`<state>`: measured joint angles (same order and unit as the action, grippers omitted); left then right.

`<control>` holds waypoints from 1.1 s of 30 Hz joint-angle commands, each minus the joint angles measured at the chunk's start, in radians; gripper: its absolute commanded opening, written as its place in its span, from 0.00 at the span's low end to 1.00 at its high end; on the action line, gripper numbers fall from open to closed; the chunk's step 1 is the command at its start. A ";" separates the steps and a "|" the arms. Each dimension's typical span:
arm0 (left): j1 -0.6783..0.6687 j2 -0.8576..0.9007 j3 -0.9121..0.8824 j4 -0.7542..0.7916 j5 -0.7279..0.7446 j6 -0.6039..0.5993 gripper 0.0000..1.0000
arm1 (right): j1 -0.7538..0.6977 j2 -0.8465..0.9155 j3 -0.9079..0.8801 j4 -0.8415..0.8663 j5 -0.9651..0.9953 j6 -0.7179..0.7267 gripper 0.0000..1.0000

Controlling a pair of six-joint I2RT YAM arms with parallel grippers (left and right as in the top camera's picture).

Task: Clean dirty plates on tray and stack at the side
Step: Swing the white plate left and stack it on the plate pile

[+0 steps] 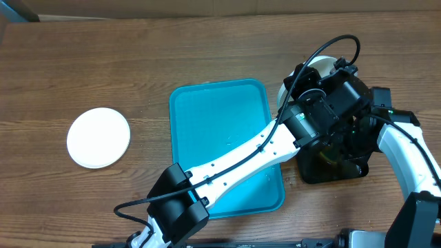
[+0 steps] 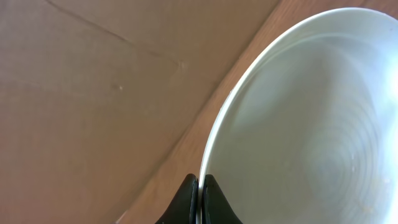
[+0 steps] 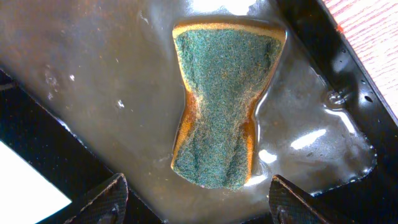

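The turquoise tray (image 1: pixel 207 117) lies in the middle of the table, and my left arm reaches across it to the right. My left gripper (image 2: pixel 200 186) is shut on the rim of a white plate (image 2: pixel 311 124), held tilted. In the overhead view this plate (image 1: pixel 322 65) is mostly hidden by the left gripper (image 1: pixel 313 79). A second white plate (image 1: pixel 98 137) lies flat on the table at the far left. My right gripper (image 3: pixel 198 180) is open and empty, just above a green-and-yellow sponge (image 3: pixel 221 99). A third plate is not visible.
The sponge lies in a glossy black tray (image 3: pixel 348 81) holding shallow liquid, at the right of the turquoise tray (image 1: pixel 344 169). The right arm (image 1: pixel 406 148) comes in from the right edge. Brown cardboard (image 2: pixel 93 81) shows behind the held plate.
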<state>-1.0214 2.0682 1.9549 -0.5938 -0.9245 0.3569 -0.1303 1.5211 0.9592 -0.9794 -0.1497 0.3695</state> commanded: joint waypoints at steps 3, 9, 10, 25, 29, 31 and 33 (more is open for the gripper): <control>0.004 -0.043 0.024 -0.009 0.034 -0.097 0.04 | 0.000 -0.022 -0.003 0.001 -0.001 0.000 0.74; 0.008 -0.055 0.025 -0.043 0.053 -0.144 0.04 | 0.000 -0.022 -0.003 0.000 -0.001 0.000 0.74; 0.009 -0.059 0.025 -0.056 0.049 -0.161 0.04 | 0.000 -0.022 -0.003 0.000 -0.001 0.000 0.74; 0.581 -0.332 0.025 -0.624 0.786 -0.724 0.04 | 0.000 -0.022 -0.003 -0.011 -0.001 0.000 0.74; 0.894 -0.336 0.021 -0.798 0.930 -0.716 0.04 | 0.000 -0.022 -0.003 -0.011 -0.001 0.000 0.74; 1.023 -0.336 0.017 -0.859 0.970 -0.712 0.04 | 0.000 -0.022 -0.003 -0.013 -0.001 0.000 0.74; 1.161 -0.336 0.014 -0.909 1.005 -0.663 0.04 | 0.000 -0.022 -0.003 -0.016 -0.001 0.000 0.74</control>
<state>-0.0387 1.7489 1.9697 -1.4509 -0.0837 -0.3233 -0.1303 1.5211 0.9588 -0.9928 -0.1497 0.3691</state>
